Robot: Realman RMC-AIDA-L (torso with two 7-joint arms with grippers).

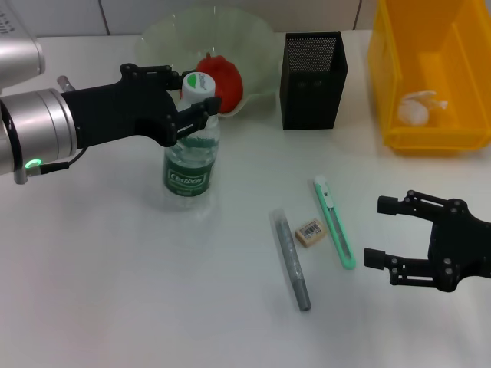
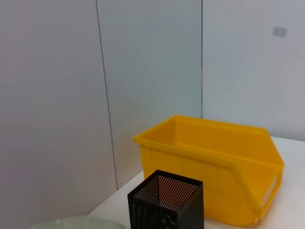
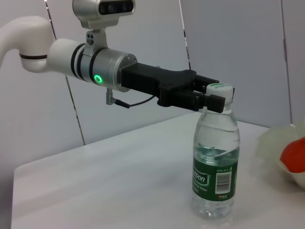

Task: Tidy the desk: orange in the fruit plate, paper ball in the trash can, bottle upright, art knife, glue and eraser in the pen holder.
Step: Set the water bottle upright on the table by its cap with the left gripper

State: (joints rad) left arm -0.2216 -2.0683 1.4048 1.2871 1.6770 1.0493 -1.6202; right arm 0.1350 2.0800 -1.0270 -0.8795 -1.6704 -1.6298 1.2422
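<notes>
The clear bottle (image 1: 190, 157) with a green label stands upright on the table, also in the right wrist view (image 3: 214, 157). My left gripper (image 1: 196, 90) is shut on its neck just under the white cap, also seen in the right wrist view (image 3: 209, 94). The orange (image 1: 222, 80) lies in the pale green fruit plate (image 1: 165, 34). The green art knife (image 1: 334, 222), the eraser (image 1: 310, 231) and the grey glue stick (image 1: 290, 259) lie on the table at front centre. The black mesh pen holder (image 1: 313, 80) stands behind them. My right gripper (image 1: 383, 231) is open and empty, just right of the knife.
A yellow bin (image 1: 453, 134) at the back right holds the white paper ball (image 1: 418, 107). The left wrist view shows the bin (image 2: 214, 162), the pen holder (image 2: 167, 200) and the plate rim (image 2: 76, 223) before a grey wall.
</notes>
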